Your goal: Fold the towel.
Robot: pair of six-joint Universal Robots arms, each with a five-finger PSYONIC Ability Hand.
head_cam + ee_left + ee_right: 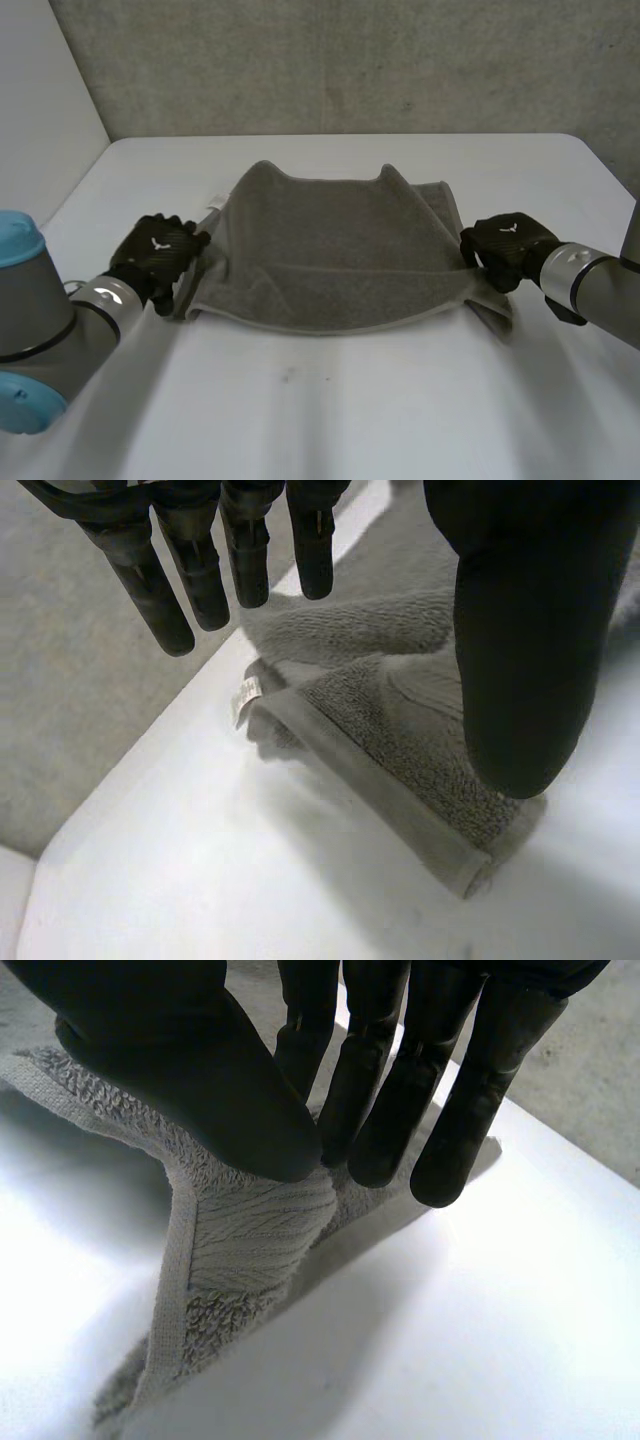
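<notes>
A grey towel [335, 250] lies on the white table [330, 410], folded once, with its far edge bunched up. My left hand [155, 255] is at the towel's left end. In the left wrist view its fingers [185, 575] are straight and apart from the thumb [525, 630], above the towel's end [400, 750], holding nothing. My right hand [508, 248] is at the towel's right end. In the right wrist view its thumb [190, 1070] and fingers [400, 1090] pinch a lifted fold of towel [245, 1250].
A small white label [245, 697] sticks out at the towel's left end. A grey wall [340, 60] rises behind the table's far edge. Bare table stretches in front of the towel.
</notes>
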